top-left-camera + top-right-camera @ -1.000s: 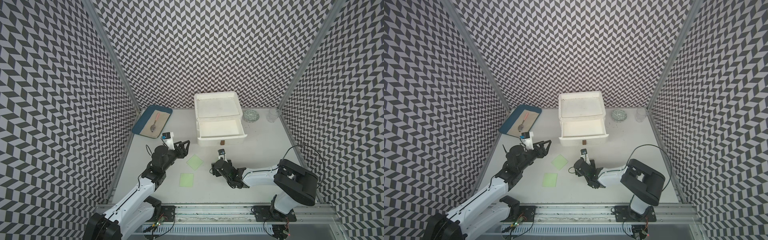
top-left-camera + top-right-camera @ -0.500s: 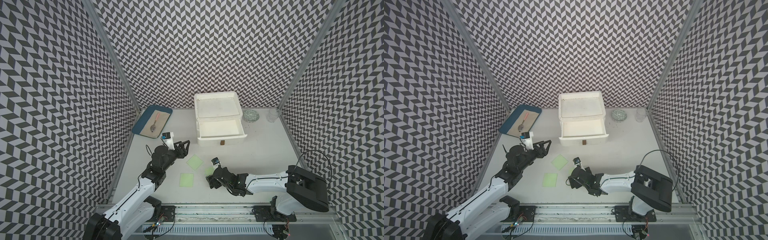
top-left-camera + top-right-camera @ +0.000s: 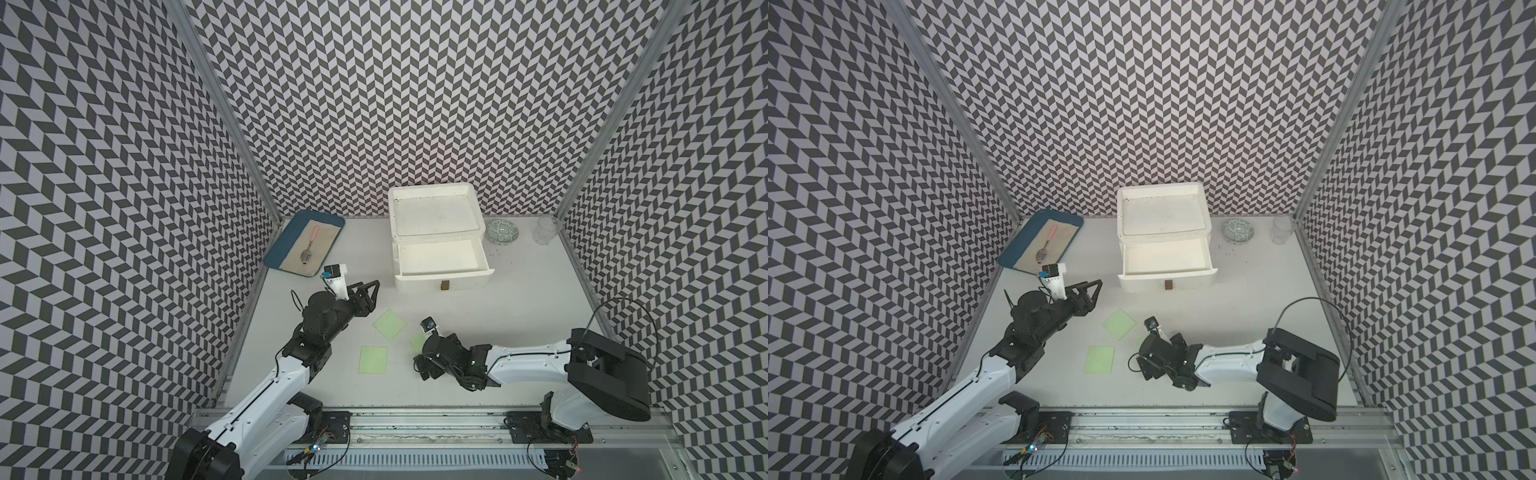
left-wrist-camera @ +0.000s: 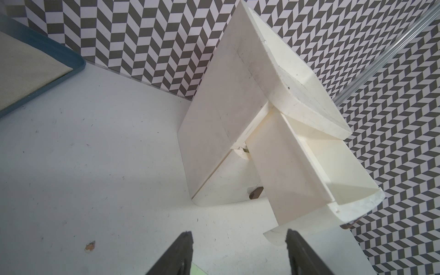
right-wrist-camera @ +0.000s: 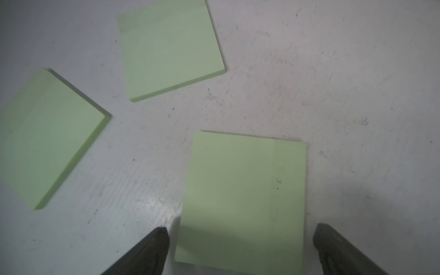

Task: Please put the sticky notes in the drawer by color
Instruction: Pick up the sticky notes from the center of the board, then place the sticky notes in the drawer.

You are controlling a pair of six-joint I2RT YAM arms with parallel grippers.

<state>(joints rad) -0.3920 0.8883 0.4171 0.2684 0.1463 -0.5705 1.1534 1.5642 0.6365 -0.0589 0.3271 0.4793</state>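
Note:
Three pastel green sticky notes lie on the white table in front of the drawer unit (image 3: 434, 216). Both top views show two of them in full (image 3: 389, 331) (image 3: 373, 360) (image 3: 1119, 324) (image 3: 1100, 360). The third (image 3: 417, 341) is mostly hidden under my right gripper (image 3: 420, 361), which is open low over it. In the right wrist view this note (image 5: 242, 197) lies flat between the spread fingers (image 5: 241, 231), untouched. The upper drawer (image 3: 440, 257) is pulled out and looks empty. My left gripper (image 3: 368, 291) (image 4: 239, 234) is open and empty, facing the drawer.
A blue tray (image 3: 305, 243) holding a cloth and a spoon sits at the back left. A patterned bowl (image 3: 503, 230) and a clear glass (image 3: 547, 228) stand to the right of the drawer unit. The lower drawer, with a brown handle (image 3: 444, 284), is shut.
My right arm has swung from near the drawer front toward the table's front, over the third green note, and its jaws have spread wider. The left arm has not moved.

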